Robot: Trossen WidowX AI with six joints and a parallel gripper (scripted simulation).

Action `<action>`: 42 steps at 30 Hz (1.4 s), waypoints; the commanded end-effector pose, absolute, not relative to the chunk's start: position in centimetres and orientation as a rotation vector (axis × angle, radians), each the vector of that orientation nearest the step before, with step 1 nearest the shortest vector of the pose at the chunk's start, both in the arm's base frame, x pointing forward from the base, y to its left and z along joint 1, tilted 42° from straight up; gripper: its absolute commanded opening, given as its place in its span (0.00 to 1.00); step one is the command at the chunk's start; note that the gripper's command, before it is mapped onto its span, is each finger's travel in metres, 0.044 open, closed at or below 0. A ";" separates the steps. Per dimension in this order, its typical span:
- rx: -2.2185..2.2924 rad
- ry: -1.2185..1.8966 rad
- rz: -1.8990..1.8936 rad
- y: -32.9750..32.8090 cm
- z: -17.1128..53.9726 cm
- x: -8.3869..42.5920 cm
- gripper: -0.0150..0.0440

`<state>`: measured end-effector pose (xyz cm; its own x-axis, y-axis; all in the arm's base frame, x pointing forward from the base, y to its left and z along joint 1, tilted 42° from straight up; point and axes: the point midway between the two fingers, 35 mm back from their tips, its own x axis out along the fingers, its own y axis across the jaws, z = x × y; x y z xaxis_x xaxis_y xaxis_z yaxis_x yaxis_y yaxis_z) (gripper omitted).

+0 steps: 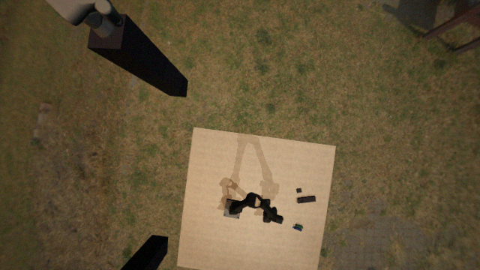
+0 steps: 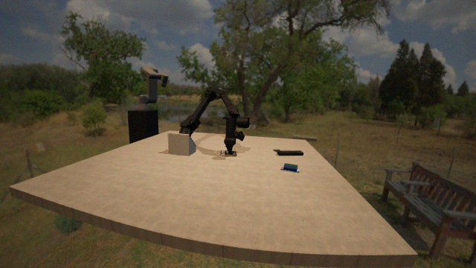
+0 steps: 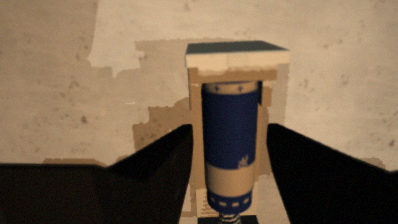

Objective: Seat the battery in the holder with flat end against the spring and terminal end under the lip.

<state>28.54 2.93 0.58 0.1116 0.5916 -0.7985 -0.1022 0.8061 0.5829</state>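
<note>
The battery [image 3: 230,130], blue with a pale band, lies lengthwise in the pale holder [image 3: 210,60] [image 2: 223,152]. It looks straight between the side walls. Its plus-marked end is at the lip, with the terminal itself hidden from view. Its other end meets the coil spring [image 3: 230,218] at the bottom of the wrist view. Whether it is fully flat cannot be told from above. My gripper [image 3: 229,133] [image 2: 230,152] is open around the battery and holder, its black fingers low on either side, with a visible gap between each finger and the battery.
On the table [image 1: 210,157] [image 2: 186,201], a blue and green item [image 1: 298,227] [image 2: 290,167] lies off to the right. A black bar [image 1: 306,199] [image 2: 291,152] and a small dark square [image 1: 298,190] lie farther back. A pale block [image 2: 180,144] stands by the arm's base.
</note>
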 end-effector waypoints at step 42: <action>0.429 1.374 0.532 -3.0 6.9 27.7 1.00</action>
<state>27.75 -2.90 6.93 0.1140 0.5909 -0.7987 -0.1021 0.8066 0.5822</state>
